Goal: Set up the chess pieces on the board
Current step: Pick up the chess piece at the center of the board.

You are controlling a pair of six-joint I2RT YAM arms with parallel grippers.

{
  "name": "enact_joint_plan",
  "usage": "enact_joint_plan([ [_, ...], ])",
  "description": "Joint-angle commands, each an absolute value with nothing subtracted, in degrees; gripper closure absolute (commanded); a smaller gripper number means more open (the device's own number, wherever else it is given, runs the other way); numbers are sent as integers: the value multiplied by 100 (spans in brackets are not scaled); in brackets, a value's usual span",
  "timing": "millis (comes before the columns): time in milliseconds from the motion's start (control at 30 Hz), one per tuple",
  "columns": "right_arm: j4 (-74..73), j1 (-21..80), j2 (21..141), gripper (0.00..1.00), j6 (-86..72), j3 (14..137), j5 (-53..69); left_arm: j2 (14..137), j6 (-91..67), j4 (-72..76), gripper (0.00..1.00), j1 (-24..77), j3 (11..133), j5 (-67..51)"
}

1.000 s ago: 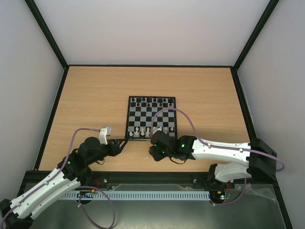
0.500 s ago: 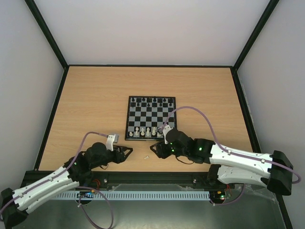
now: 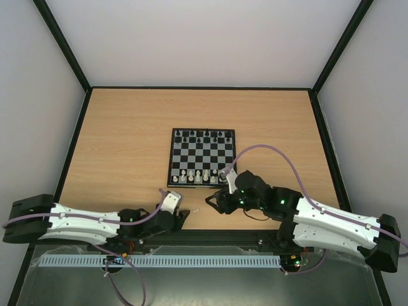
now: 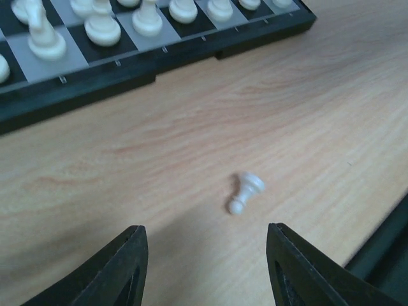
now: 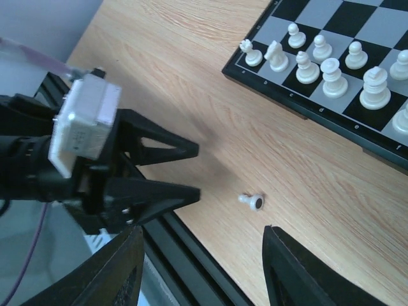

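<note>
One cream-white pawn (image 4: 245, 191) lay toppled on the table (image 3: 127, 140), near of the board (image 3: 191, 185). The left gripper (image 5: 194, 171) and right gripper (image 5: 201, 233) flanked it, both half-open and empty.

White piece (image 3: 196, 209) btw L gripper (image 3: 184, 215), R gripper (image 3: 211, 202)

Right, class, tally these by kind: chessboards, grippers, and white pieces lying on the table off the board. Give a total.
Chessboards: 1, the board
Grippers: 2, left gripper and right gripper
White pieces off the board: 1, fallen white piece
Total: 4
</note>
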State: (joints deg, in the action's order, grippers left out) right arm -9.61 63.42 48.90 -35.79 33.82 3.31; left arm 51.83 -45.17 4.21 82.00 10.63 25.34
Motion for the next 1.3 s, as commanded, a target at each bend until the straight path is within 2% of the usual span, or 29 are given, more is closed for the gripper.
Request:
enact_joint_plan([
  [0, -1455, 6250, 4537, 48, -3329, 3332, 693, 5966, -4010, 1486, 46, 8482, 1215, 3843],
  [233, -1618, 6240, 4117, 48, -3329, 3272, 922, 7210, -3446, 2040, 46, 8810, 1489, 4049],
  [367, -1604, 6240, 4021, 48, -3335, 3233, 1051, 7575, -3125, 2433, 48, 8894, 1495, 3783],
  [500, -1599, 6240, 3954, 48, -3325, 3219, 1097, 7751, -2983, 2746, 49, 8894, 1402, 3505],
  [833, -1567, 6241, 3988, 48, -3283, 3228, 1087, 7801, -2991, 2823, 65, 8886, 1227, 3393],
  [1267, -1564, 6240, 4034, 48, -3276, 3234, 1050, 8291, -2942, 2999, 65, 8750, 1317, 3522],
])
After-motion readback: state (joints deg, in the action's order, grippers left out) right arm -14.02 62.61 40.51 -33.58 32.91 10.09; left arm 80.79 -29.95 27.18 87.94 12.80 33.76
